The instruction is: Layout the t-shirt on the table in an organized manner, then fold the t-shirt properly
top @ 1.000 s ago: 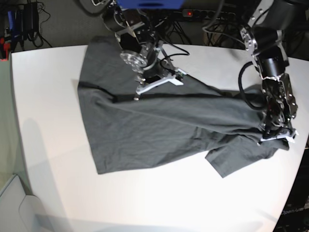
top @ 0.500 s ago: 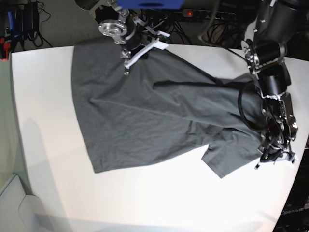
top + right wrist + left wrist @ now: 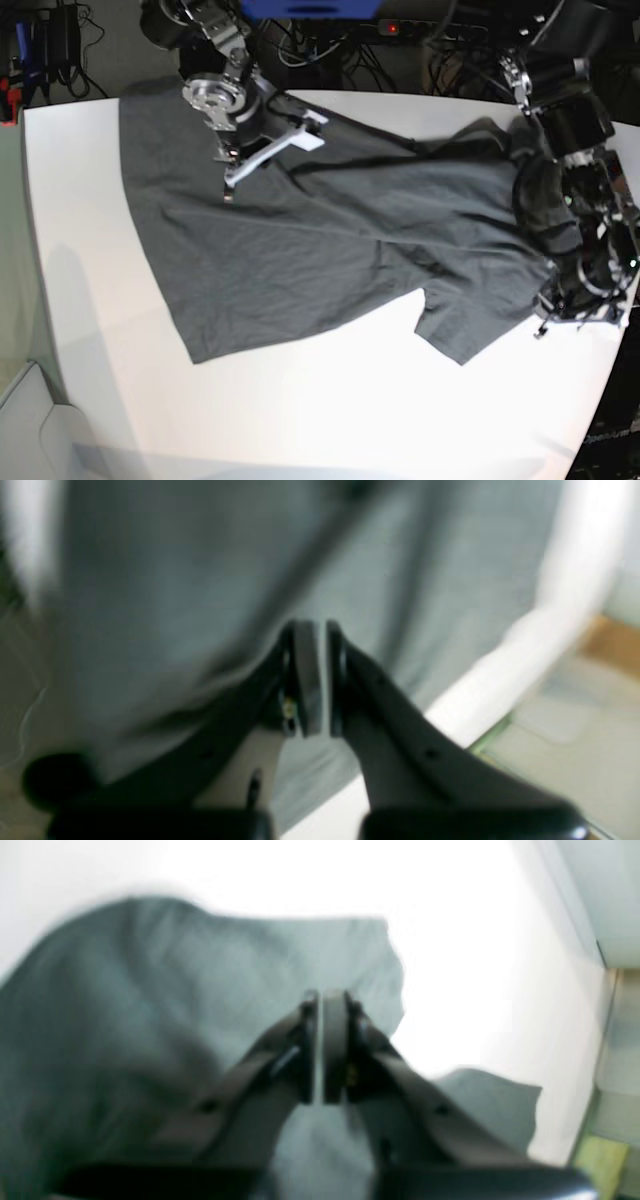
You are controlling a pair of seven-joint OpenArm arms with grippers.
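The t-shirt [image 3: 300,250] lies spread on the table [image 3: 90,350], sleeve toward the near edge.

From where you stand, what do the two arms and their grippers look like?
Both arms are black segmented links with silver metal joint housings and black cables looping alongside. The right gripper has pale, whitish finger plates in the base view; up close, the wrist views show dark tapering fingers with flat grey pads on both. The left gripper looks mostly black, with a small white edge.

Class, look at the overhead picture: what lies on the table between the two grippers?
In the base view, only the t-shirt spans the table from the right gripper to the left gripper.
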